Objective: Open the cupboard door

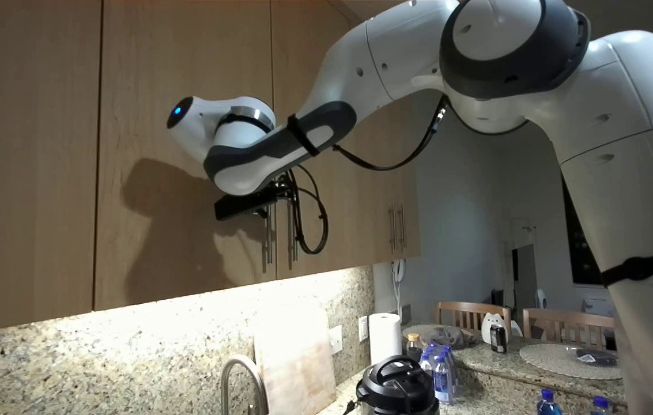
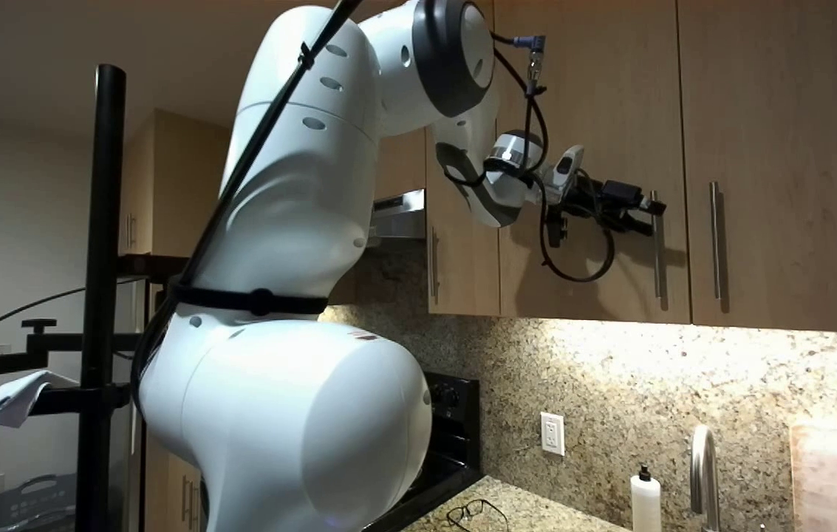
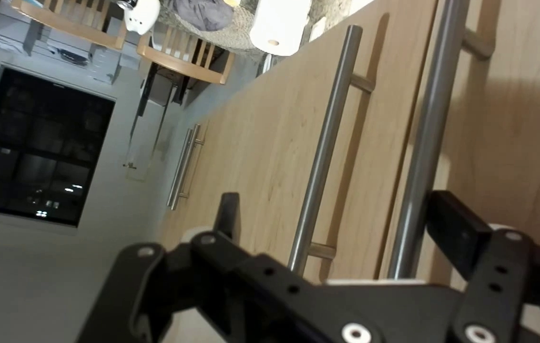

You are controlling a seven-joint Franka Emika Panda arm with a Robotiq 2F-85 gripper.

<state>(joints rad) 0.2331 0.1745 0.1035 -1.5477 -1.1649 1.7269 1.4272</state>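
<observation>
Your gripper (image 3: 335, 209) is released: in the wrist view its fingers (image 3: 455, 233) stand wide apart, and the silver bar handle (image 3: 429, 138) nearest you runs close by the finger at picture right; touching or only beside, you cannot tell. In an exterior view you have the fingertips (image 2: 654, 208) at the upper part of that handle. The cupboard door (image 1: 179, 75), tall flat light-brown wood, is directly at the tool, closed, its handle vertical near its right edge. Your white arm (image 1: 407, 52) reaches over to it in both exterior views. Right of the seam: matching door (image 2: 802, 170), its own bar (image 2: 716, 240) near the left edge. Below the cabinets: lit speckled backsplash (image 2: 610, 399), curved faucet (image 2: 700, 473), pale board (image 1: 294, 357) propped upright. Farther out on your counter: black-lidded cooker (image 1: 398, 383), paper towel roll (image 1: 385, 337), blue-capped bottles (image 1: 441, 374); also, in an exterior view, white pump bottle (image 2: 646, 502) and eyeglasses (image 2: 476, 510).
</observation>
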